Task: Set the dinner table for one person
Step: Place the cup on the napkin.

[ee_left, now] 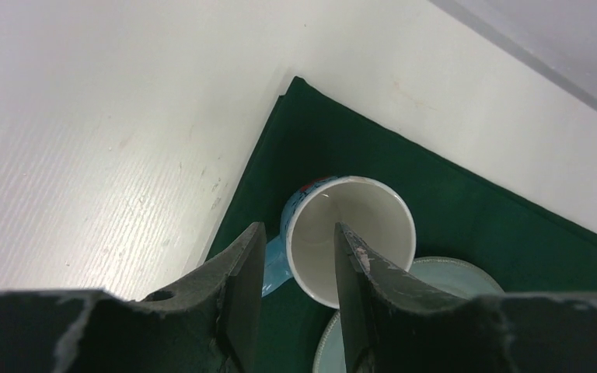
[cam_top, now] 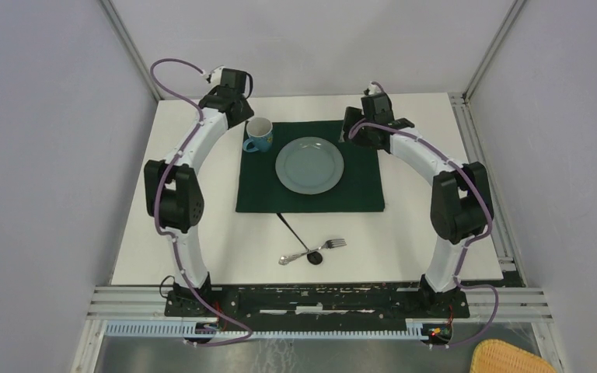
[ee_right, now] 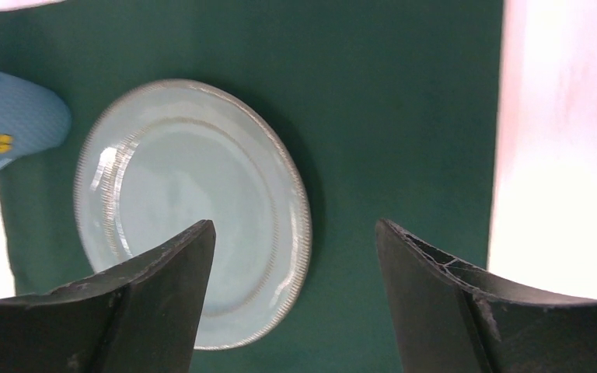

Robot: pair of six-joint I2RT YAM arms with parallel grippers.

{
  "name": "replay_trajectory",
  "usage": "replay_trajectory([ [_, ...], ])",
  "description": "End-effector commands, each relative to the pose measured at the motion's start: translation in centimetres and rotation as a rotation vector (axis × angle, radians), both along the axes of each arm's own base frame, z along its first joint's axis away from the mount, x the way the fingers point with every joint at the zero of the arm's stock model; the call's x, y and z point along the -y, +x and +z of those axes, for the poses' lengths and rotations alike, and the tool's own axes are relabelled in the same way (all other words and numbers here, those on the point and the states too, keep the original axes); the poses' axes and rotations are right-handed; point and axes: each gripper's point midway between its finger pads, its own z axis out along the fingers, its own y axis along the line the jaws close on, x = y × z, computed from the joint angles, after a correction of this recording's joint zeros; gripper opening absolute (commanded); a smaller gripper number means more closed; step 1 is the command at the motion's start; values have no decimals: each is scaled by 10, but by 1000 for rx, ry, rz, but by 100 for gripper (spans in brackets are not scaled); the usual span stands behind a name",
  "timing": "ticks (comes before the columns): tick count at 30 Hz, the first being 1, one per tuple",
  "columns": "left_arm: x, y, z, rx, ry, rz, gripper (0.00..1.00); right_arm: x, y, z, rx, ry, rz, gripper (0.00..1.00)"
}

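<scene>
1. The white tabletop (cam_top: 404, 241) fills the middle of the top view, running from the arm bases at 6 o'clock to the back wall at 12 o'clock.
2. A dark green cloth (cam_top: 357, 194) lies flat on it, a little toward 12 o'clock from centre.
3. A pale blue plate (cam_top: 309, 165) sits in the middle of the cloth.
4. A blue mug (cam_top: 259, 135) stands upright at the plate's 10 o'clock, on the cloth's far left corner, close to the plate rim.
5. At the plate's 6 o'clock, on bare tabletop, a silver fork (cam_top: 315, 249) lies across a black long-handled utensil (cam_top: 315, 257) whose handle points at the cloth's near edge.
6. The left tool (ee_left: 299, 229) hangs over the mug, its fingers a modest gap apart with the mug's near wall seen between them. No grip shows.
7. The right tool (ee_right: 295, 225) hovers by the cloth's far right corner, at the plate's 2 o'clock, spread wide and holding nothing.
</scene>
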Motion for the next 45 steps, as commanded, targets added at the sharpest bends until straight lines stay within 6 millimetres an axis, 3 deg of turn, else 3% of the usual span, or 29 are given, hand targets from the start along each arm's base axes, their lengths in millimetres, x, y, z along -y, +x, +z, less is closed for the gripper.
replay_trajectory([
  [1,-6,-5,78,200,0,-6,45,-38,29,46,94,20,100,79],
  [6,-11,-20,94,237,2,-9,45,-76,49,55,98,-7,172,79],
  [16,-34,-52,73,193,-14,31,45,-145,58,41,76,-76,296,76],
  [26,-61,-73,72,197,-29,73,45,-178,46,45,124,-61,352,73],
  [31,-65,-78,70,190,-30,77,45,-189,47,54,166,4,352,74],
  [45,-71,-94,70,183,-22,77,45,-244,51,75,251,184,389,74],
])
